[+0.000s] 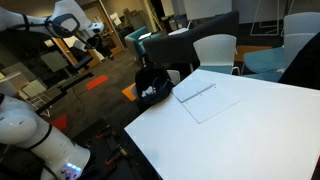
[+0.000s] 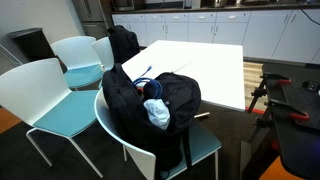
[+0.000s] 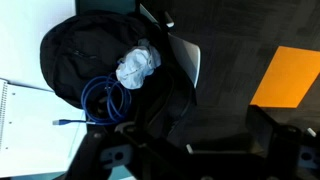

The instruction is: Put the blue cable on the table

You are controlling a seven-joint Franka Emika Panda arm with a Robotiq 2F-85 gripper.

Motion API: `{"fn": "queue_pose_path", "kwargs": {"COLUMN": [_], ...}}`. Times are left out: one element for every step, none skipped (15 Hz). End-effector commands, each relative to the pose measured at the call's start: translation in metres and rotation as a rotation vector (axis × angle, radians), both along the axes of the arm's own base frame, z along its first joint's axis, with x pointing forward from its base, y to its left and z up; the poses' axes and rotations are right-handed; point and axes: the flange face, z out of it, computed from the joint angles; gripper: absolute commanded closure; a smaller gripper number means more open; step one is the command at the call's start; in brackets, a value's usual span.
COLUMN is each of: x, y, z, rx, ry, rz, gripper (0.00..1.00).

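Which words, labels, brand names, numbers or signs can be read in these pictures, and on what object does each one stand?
None can be read in any view.
The black bag, the blue cable lying on it, and the white crumpled item show no print in the wrist view.
The pale sheet on the table looks blank; any fine writing on it would be too small and blurred to read.

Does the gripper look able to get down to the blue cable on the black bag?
Likely yes. The blue cable lies exposed on top of the black bag, beside a white crumpled wad; nothing covers it, and the gripper hangs above.
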Motion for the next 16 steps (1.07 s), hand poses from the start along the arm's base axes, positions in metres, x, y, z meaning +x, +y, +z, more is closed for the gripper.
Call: {"fn": "queue_pose_path", "kwargs": {"x": [0.000,0.000,0.000,0.000,0.000,0.000,0.000,0.006,0.009,0.015,0.021,0.032,0.040,0.051,0.062,0.074], "y": [0.000,0.000,0.000,0.000,0.000,0.000,0.000,-0.002,-0.004,-0.008,-0.014,-0.026,-0.033,-0.045,-0.057,-0.069], "z": [0.001,0.001,0.001,0.001,0.001,0.001,0.001,-0.002,-0.004,-0.008,-0.013,-0.023,-0.029,-0.039,-0.050,-0.061], "rx": [0.000,0.000,0.000,0.000,0.000,0.000,0.000,-0.006,-0.006,-0.011,-0.025,-0.048,-0.066,-0.093,-0.118,-0.139], "ry": [0.001,0.001,0.001,0.001,0.001,0.001,0.001,-0.010,-0.013,-0.018,-0.016,-0.017,-0.016,-0.023,-0.022,-0.022], "rz": [0.000,0.000,0.000,0.000,0.000,0.000,0.000,-0.009,-0.014,-0.013,-0.011,-0.006,-0.002,-0.010,-0.007,-0.007], "gripper": [0.00,0.00,0.00,0.00,0.00,0.00,0.00,0.00,0.00,0.00,0.00,0.00,0.00,0.00,0.00,0.00]}}
